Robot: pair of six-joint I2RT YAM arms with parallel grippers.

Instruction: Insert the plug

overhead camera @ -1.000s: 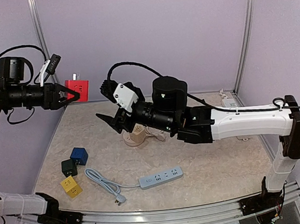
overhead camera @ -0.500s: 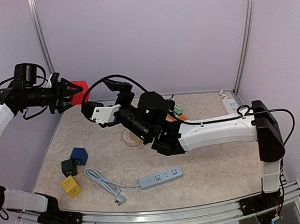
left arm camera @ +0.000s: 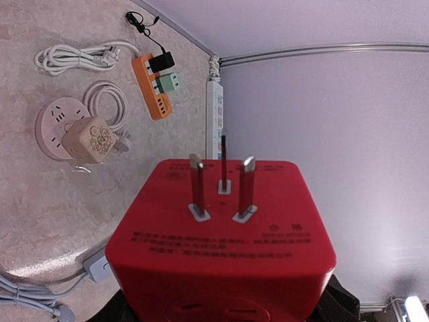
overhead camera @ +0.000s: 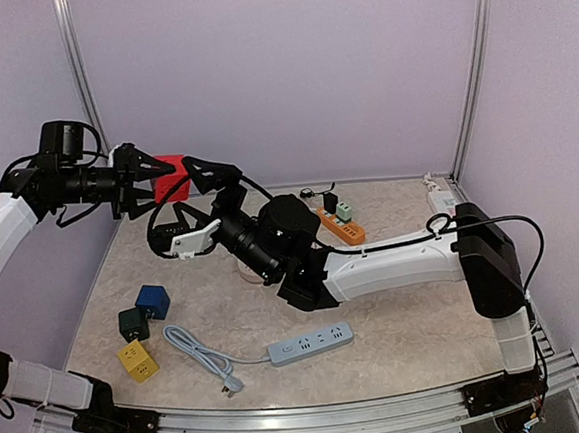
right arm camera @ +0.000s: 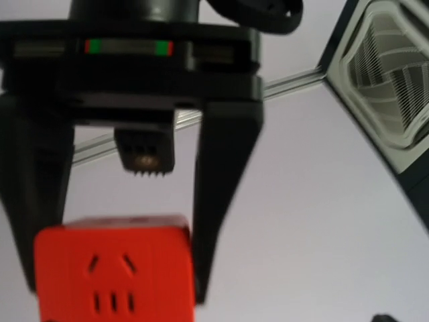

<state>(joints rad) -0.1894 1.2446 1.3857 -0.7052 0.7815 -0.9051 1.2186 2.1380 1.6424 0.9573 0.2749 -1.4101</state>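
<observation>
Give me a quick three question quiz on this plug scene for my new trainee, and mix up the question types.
1. True or false: the left tool is holding the red plug up in the air.
2. How many metal prongs show on the red plug in the left wrist view? A: two. B: three. C: four.
3. Fill in: the power strip carrying the black adapter is coloured ____.

Key: 1 true. 2 B. 3 orange.
</observation>
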